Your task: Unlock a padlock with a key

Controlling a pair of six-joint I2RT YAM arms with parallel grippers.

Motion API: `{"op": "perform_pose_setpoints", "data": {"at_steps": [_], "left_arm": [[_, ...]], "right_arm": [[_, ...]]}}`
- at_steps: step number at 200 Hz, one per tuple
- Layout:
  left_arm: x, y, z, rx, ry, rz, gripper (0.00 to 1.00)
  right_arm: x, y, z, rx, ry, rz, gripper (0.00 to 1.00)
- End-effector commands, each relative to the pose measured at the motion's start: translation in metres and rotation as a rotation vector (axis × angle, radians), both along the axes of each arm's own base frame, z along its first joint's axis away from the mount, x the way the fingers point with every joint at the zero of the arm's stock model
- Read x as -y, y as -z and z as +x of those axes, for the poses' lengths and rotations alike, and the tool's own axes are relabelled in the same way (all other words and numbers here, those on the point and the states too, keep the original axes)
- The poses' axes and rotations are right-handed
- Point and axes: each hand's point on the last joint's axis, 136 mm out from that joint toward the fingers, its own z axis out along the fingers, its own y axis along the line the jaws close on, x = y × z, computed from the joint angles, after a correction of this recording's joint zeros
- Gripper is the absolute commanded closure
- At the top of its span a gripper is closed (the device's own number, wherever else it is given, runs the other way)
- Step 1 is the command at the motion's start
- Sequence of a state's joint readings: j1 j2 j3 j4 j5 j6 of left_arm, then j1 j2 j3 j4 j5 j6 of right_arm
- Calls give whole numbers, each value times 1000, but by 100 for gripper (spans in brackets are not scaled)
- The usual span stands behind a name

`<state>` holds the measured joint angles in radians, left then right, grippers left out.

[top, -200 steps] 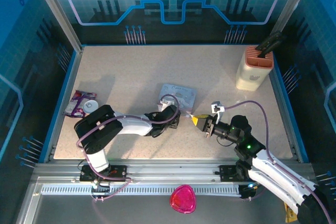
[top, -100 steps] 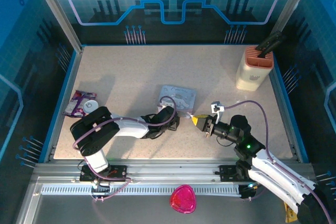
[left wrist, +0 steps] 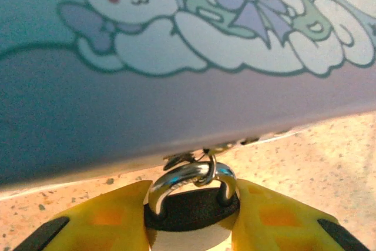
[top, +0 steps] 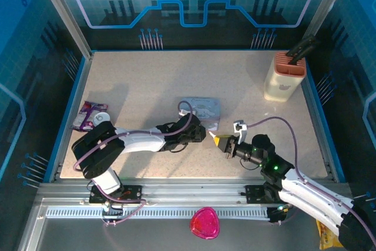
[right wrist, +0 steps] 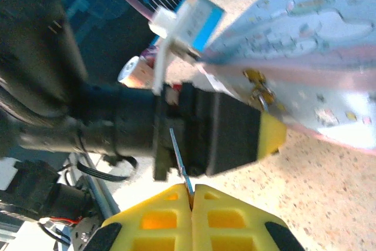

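The padlock (left wrist: 194, 211) is a small dark body with a silver shackle (left wrist: 187, 175), and my left gripper (left wrist: 191, 204) is shut on it between yellow fingers. The shackle hangs from a small ring at the near edge of the pastel cartoon tin (left wrist: 176, 74). In the top view, the left gripper (top: 198, 134) sits at the tin's (top: 200, 109) front edge. My right gripper (right wrist: 192, 189) is shut on the key (right wrist: 179, 157), a thin grey blade pointing up toward the left gripper's black and yellow finger (right wrist: 235, 136). In the top view the right gripper (top: 220, 141) is just right of the left one.
A beige holder (top: 284, 77) with a dark handle stands at the back right. A snack packet and a white roll (top: 92, 116) lie at the left edge. A pink object (top: 204, 223) rests on the front rail, off the table.
The left gripper has closed in on the padlock and shifted slightly right. The right gripper with the key has moved down, with hardly any shift sideways.
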<state>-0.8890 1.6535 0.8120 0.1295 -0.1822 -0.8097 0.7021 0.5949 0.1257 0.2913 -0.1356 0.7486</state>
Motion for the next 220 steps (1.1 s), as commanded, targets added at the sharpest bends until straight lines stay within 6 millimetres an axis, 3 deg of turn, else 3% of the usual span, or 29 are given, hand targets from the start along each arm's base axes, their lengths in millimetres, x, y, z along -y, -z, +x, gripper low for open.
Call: {"op": "perform_pose_setpoints", "data": {"at_steps": [1,74,131,220], "left_arm": [[7,-22,4,-54,-52,-99,77],[14,-34,5,-136,-83,-243,82],[19,-44,-1,-181,-110,-357,85],[20,-50,-6,-208,-117,-415,87]], "right_arm": [[9,22,3,-27,86,-46,100],[-2,45,-3,20,55,-118,100],[-18,45,2,72,17,-125,100],[-18,52,14,90,66,-146,100]]}}
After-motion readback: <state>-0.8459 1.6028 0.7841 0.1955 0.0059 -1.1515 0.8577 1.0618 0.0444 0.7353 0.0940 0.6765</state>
